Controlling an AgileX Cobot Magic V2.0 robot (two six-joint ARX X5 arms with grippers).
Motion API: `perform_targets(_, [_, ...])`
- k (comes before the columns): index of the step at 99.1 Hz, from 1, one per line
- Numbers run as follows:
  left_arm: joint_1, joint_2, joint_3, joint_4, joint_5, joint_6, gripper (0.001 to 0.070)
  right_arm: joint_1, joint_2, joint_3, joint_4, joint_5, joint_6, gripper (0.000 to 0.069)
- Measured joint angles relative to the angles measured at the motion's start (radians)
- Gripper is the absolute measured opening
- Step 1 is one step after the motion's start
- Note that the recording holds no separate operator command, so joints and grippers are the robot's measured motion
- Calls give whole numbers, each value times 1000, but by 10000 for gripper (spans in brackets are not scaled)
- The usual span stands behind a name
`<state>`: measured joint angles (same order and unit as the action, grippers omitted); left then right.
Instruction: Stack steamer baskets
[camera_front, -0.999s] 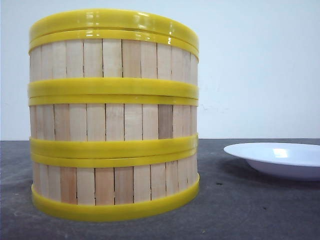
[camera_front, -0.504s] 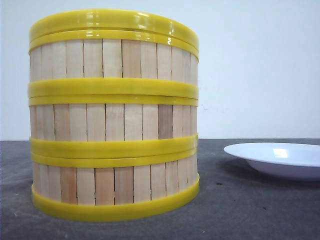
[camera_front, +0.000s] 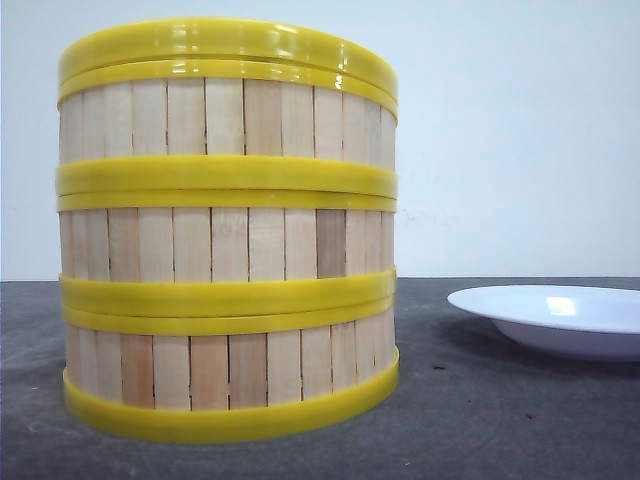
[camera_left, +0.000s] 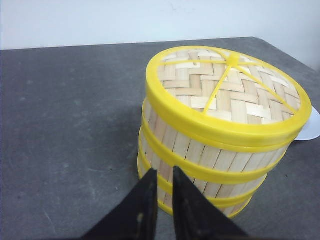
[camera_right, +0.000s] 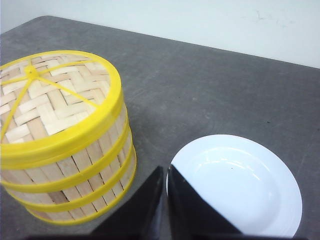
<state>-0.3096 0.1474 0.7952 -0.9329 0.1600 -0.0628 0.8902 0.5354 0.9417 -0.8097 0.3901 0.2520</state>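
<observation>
Three baskets (camera_front: 228, 230) stand stacked at frame left, lid (camera_left: 227, 92) on top. Both grippers, left (camera_left: 162, 200) and right (camera_right: 166, 200), nearly closed, empty. A careless arm sweep could topple the stack.

No text, label, brand, number or sign can be read on anything here.

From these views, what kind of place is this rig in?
Probably a lab or test bench, not a kitchen: a bare dark grey tabletop against a plain white wall, holding only the stacked steamer baskets with their lid and an empty white plate.
</observation>
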Motion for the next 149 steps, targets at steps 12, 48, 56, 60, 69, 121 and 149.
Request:
perform_targets(12, [24, 0, 0, 54, -5, 20, 28, 0, 0, 0, 0, 0, 0, 10])
perform_targets(48, [209, 0, -222, 370, -50, 119, 28, 0, 0, 0, 0, 0, 0, 10])
perform_targets(56, [238, 0, -314, 467, -54, 123, 28, 0, 0, 0, 0, 0, 0, 10])
perform_targets(60, [247, 0, -361, 518, -56, 124, 28, 0, 0, 0, 0, 0, 0, 10])
perform_targets(69, [257, 0, -467, 635, -58, 124, 28, 0, 0, 0, 0, 0, 0, 10])
perform_targets(121, [257, -143, -742, 765, -137, 122, 28, 0, 0, 0, 0, 0, 0, 10])
perform_targets(149, [257, -142, -762, 752, -139, 119, 28, 0, 0, 0, 6, 0, 0, 10])
